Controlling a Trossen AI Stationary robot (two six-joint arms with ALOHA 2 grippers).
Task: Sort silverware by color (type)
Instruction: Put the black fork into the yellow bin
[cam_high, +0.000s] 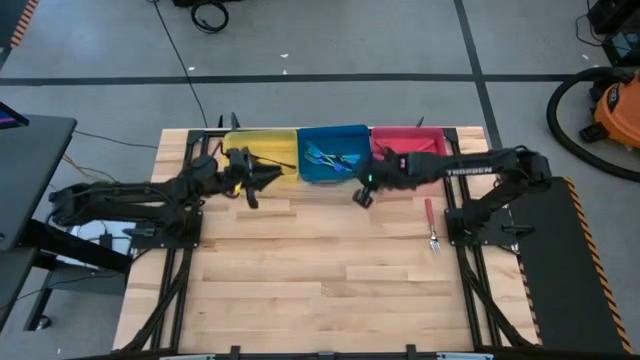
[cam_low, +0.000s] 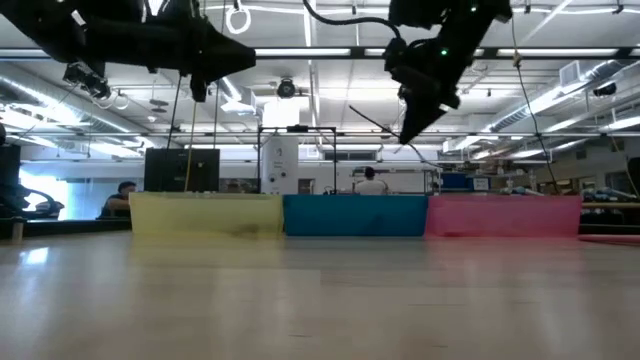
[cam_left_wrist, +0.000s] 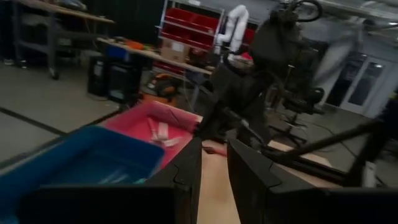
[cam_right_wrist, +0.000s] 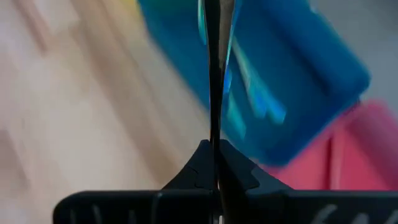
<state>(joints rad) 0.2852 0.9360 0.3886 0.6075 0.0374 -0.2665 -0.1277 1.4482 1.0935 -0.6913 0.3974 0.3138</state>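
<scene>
Three bins stand along the table's far edge: yellow (cam_high: 262, 142), blue (cam_high: 334, 178) and red (cam_high: 412, 140). Several blue-handled forks (cam_high: 330, 157) lie in the blue bin. A red-handled fork (cam_high: 431, 222) lies flat on the table by the right arm's base. My right gripper (cam_high: 361, 196) hangs over the blue bin's near wall, shut on a thin dark fork (cam_right_wrist: 214, 74). My left gripper (cam_high: 268, 178) hovers level at the yellow bin's near right corner, its fingers (cam_left_wrist: 186, 180) a little apart with nothing between them. My right gripper pinches the dark fork (cam_right_wrist: 214, 140) partway along its length between its two fingers. The fork runs crosswise to the fingers. The fingers slant down toward the table's near left. The fork is lifted clear of the table and the bin.
Bare wood fills the table's middle and near half (cam_high: 320, 280). The two arm bases stand at the left (cam_high: 160, 225) and right (cam_high: 490, 225) edges. Pale pieces (cam_left_wrist: 160, 132) lie in the red bin. People and shelving show in the room beyond the bins.
</scene>
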